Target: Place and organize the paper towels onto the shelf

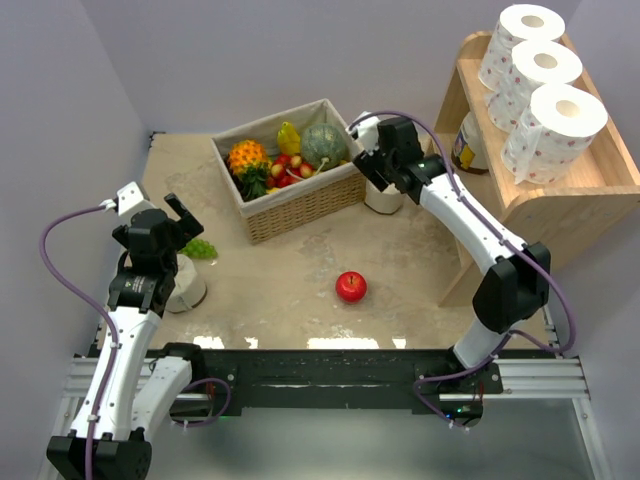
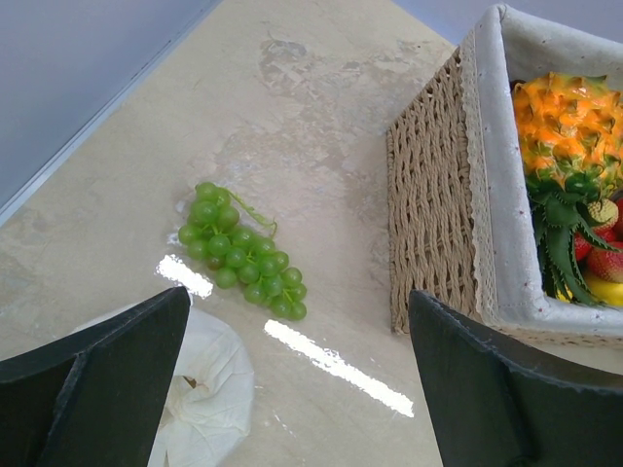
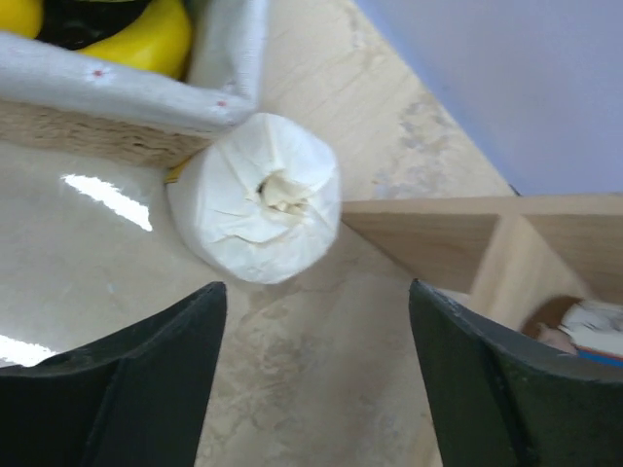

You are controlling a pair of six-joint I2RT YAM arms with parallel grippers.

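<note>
Three pink-dotted paper towels (image 1: 541, 92) lie in a row on the top tier of the light-wood shelf (image 1: 590, 190). A plain white roll (image 1: 383, 199) stands on the table between the basket and the shelf. My right gripper (image 1: 378, 178) hovers over it, open, with nothing between the fingers. In the right wrist view the roll (image 3: 255, 197) sits just beyond the right gripper (image 3: 316, 287), beside the shelf's side panel (image 3: 428, 238). Another plain roll (image 1: 186, 286) stands under my left gripper (image 1: 183, 222). That left gripper (image 2: 299, 297) is wide open and the roll (image 2: 206, 389) shows by its left finger.
A wicker basket (image 1: 300, 208) of fruit stands at the back middle. Green grapes (image 1: 201, 248) lie by the left roll, and a red apple (image 1: 351, 287) sits mid-table. A labelled jar (image 1: 466, 146) stands on the shelf's lower tier.
</note>
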